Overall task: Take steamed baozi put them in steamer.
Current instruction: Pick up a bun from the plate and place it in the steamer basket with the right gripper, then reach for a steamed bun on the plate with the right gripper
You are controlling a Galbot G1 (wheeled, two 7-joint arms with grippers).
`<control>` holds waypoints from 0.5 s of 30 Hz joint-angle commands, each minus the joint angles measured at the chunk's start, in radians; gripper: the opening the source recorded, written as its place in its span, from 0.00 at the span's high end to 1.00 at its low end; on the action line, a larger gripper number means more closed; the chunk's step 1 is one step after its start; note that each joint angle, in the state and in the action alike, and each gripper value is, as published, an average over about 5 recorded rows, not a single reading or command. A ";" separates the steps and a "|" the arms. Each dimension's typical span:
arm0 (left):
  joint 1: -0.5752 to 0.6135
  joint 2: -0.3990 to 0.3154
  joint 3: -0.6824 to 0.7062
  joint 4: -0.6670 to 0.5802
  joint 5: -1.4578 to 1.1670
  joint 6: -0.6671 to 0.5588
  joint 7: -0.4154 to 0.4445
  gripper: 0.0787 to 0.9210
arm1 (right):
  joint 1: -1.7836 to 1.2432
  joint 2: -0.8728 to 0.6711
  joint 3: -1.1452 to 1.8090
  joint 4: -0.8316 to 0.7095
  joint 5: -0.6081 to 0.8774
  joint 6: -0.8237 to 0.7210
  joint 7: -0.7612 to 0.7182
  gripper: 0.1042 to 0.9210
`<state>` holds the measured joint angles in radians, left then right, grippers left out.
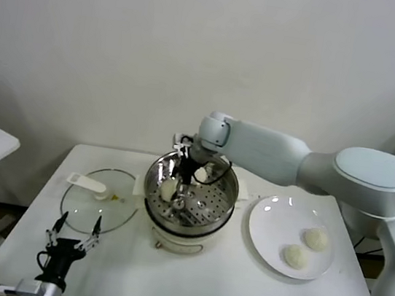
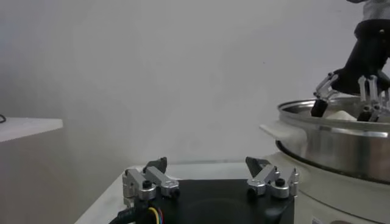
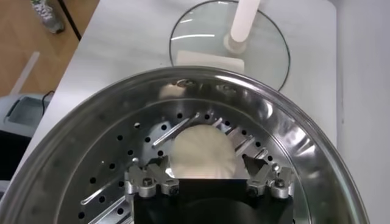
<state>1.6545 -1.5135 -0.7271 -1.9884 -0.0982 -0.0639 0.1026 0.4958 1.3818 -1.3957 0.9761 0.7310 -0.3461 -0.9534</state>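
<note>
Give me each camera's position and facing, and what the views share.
Head: up high, looking down at the table; right arm over the steamer, left claw parked near the lid.
Left wrist: low, level across the table; own open claw, steamer beyond.
Right wrist: straight down into the steamer; own open claw around a bun.
Shared: the steamer.
</note>
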 commanded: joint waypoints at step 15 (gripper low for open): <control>-0.025 0.000 0.018 -0.010 -0.015 0.017 -0.051 0.12 | 0.381 -0.443 -0.138 0.353 -0.083 0.123 -0.209 0.12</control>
<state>1.6396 -1.5125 -0.7164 -1.9961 -0.1056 -0.0547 0.0829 0.7289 1.1600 -1.4771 1.1803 0.7295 -0.2689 -1.0848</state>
